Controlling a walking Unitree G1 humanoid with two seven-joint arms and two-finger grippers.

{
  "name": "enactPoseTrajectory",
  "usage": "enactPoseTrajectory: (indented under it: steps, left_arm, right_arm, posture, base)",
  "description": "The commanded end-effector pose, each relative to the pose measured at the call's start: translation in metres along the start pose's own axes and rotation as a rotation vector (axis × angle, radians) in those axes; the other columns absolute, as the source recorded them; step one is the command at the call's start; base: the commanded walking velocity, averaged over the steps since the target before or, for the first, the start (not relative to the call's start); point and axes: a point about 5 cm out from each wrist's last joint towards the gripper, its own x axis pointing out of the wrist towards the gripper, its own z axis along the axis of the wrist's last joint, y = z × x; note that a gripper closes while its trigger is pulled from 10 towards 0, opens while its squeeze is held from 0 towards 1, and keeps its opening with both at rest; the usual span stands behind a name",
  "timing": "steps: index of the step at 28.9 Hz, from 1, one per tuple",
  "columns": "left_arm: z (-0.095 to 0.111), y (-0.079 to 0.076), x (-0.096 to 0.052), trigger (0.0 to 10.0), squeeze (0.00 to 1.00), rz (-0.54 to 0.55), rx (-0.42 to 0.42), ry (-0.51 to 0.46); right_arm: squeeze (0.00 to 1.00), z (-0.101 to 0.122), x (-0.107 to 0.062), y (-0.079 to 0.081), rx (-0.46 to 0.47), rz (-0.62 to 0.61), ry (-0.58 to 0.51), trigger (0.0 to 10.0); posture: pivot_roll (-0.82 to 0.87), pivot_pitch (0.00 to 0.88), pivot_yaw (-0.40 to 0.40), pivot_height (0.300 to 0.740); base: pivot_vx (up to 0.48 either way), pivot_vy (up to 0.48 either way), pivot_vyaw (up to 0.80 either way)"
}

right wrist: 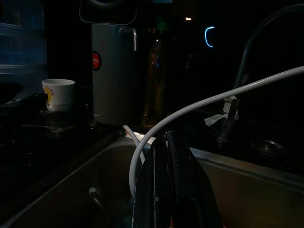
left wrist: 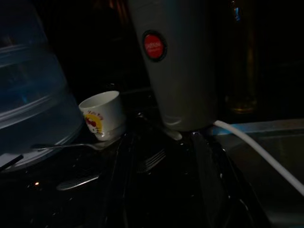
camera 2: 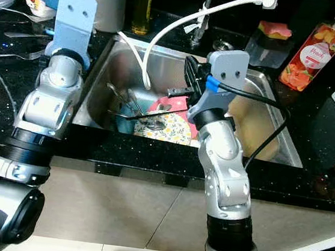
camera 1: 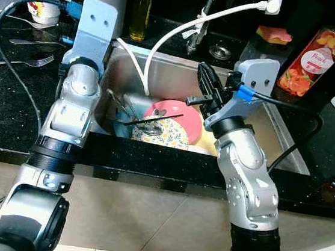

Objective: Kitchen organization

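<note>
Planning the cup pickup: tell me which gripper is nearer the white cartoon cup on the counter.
Left. The left gripper sits over the counter just short of the cup; the right gripper hangs over the sink, well away.

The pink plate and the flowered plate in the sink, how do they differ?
The pink plate is plain pink and lies further back; the flowered plate is white with a yellow and blue flower print and lies nearer the front, overlapping the pink one. A metal utensil crosses both. Both are round and sit in the sink.
</note>
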Motion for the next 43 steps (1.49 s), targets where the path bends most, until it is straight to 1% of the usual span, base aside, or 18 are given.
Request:
enactPoseTrajectory:
  steps: [1, 2, 4, 5, 16, 19, 21, 22, 25, 26, 27, 28, 29, 30, 31, 34, 38, 43]
  left_arm:
    - [0.023, -0.009, -0.007, 10.0, 0.0, -0.078, -0.018, -0.156]
    - [0.023, -0.009, -0.007, 10.0, 0.0, -0.078, -0.018, -0.156]
    - [0.05, -0.018, -0.018, 10.0, 0.0, -0.161, -0.016, -0.337]
    - [0.056, -0.02, -0.021, 10.0, 0.0, -0.184, -0.018, -0.379]
    - [0.076, -0.025, -0.031, 10.0, 0.0, -0.26, -0.079, -0.497]
    - [0.083, -0.03, -0.042, 10.0, 0.0, -0.32, -0.12, -0.553]
    - [0.083, -0.03, -0.042, 10.0, 0.0, -0.32, -0.12, -0.553]
    - [0.084, -0.038, -0.052, 10.0, 0.0, -0.383, -0.143, -0.573]
    - [0.083, -0.041, -0.056, 10.0, 0.0, -0.406, -0.163, -0.57]
    - [0.083, -0.043, -0.057, 10.0, 0.0, -0.423, -0.208, -0.55]
    - [0.083, -0.043, -0.057, 10.0, 0.0, -0.423, -0.208, -0.55]
    - [0.084, -0.044, -0.058, 10.0, 0.0, -0.433, -0.242, -0.537]
    - [0.084, -0.044, -0.058, 10.0, 0.0, -0.433, -0.242, -0.537]
    - [0.084, -0.046, -0.058, 10.0, 0.0, -0.447, -0.26, -0.529]
    - [0.084, -0.046, -0.058, 10.0, 0.0, -0.447, -0.26, -0.529]
    - [0.086, -0.051, -0.06, 10.0, 0.0, -0.474, -0.279, -0.526]
    - [0.087, -0.054, -0.061, 10.0, 0.0, -0.49, -0.294, -0.518]
    - [0.087, -0.052, -0.056, 10.0, 0.0, -0.485, -0.272, -0.493]
  right_arm:
    - [0.0, -0.003, -0.003, -0.004, 0.006, -0.021, 0.009, 10.0]
    - [0.0, -0.003, -0.003, -0.004, 0.006, -0.021, 0.009, 10.0]
    - [0.0, -0.003, -0.003, -0.005, 0.005, -0.024, 0.01, 10.0]
    - [0.0, -0.003, -0.003, -0.005, 0.005, -0.025, 0.01, 10.0]
    - [0.0, -0.004, -0.003, -0.005, 0.002, -0.032, 0.009, 10.0]
    - [0.0, -0.004, -0.004, -0.007, 0.0, -0.042, 0.01, 10.0]
    - [0.0, -0.004, -0.004, -0.007, 0.0, -0.042, 0.01, 10.0]
    - [0.0, -0.005, -0.004, -0.013, -0.01, -0.088, 0.014, 10.0]
    - [0.0, -0.006, -0.004, -0.02, -0.019, -0.141, 0.017, 10.0]
    - [0.0, -0.006, -0.004, -0.032, -0.023, -0.221, 0.02, 10.0]
    - [0.0, -0.006, -0.004, -0.032, -0.023, -0.221, 0.02, 10.0]
    - [0.0, -0.006, -0.006, -0.042, -0.028, -0.287, 0.022, 10.0]
    - [0.0, -0.006, -0.006, -0.042, -0.028, -0.287, 0.022, 10.0]
    - [0.0, -0.006, -0.009, -0.058, -0.042, -0.378, 0.025, 10.0]
    - [0.0, -0.006, -0.009, -0.058, -0.042, -0.378, 0.025, 10.0]
    - [0.0, -0.003, -0.015, -0.083, -0.066, -0.506, 0.022, 10.0]
    - [0.0, -0.001, -0.019, -0.091, -0.088, -0.545, 0.014, 10.0]
    - [0.0, -0.001, -0.021, -0.092, -0.09, -0.563, 0.005, 10.0]
  posture:
    - [0.19, 0.041, -0.108, 0.74]
    - [0.19, 0.041, -0.108, 0.74]
    - [0.19, 0.041, -0.108, 0.74]
    - [0.19, 0.041, -0.108, 0.74]
    - [0.19, 0.043, -0.107, 0.74]
    - [0.19, 0.043, -0.108, 0.74]
    - [0.19, 0.043, -0.108, 0.74]
    - [0.19, 0.044, -0.107, 0.74]
    - [0.19, 0.046, -0.105, 0.74]
    - [0.19, 0.046, -0.102, 0.74]
    - [0.19, 0.046, -0.102, 0.74]
    - [0.19, 0.046, -0.097, 0.74]
    - [0.19, 0.046, -0.097, 0.74]
    - [0.19, 0.045, -0.091, 0.74]
    - [0.19, 0.045, -0.091, 0.74]
    - [0.19, 0.041, -0.078, 0.74]
    - [0.19, 0.037, -0.064, 0.74]
    - [0.2, 0.026, -0.037, 0.74]
  base:
    - [0.0, 0.0, 0.0]
    - [0.0, 0.0, 0.0]
    - [0.0, 0.0, 0.0]
    - [0.0, 0.0, 0.0]
    - [0.0, 0.0, 0.0]
    - [0.0, 0.0, 0.0]
    - [0.0, 0.0, 0.0]
    - [0.0, 0.0, 0.0]
    - [0.0, 0.0, 0.0]
    - [0.0, 0.0, 0.0]
    - [0.0, 0.0, 0.0]
    - [0.0, 0.0, 0.0]
    - [0.0, 0.0, 0.0]
    - [0.0, 0.0, 0.0]
    - [0.0, 0.0, 0.0]
    - [0.0, 0.0, 0.0]
    - [0.0, 0.0, 0.0]
    - [0.0, 0.0, 0.0]
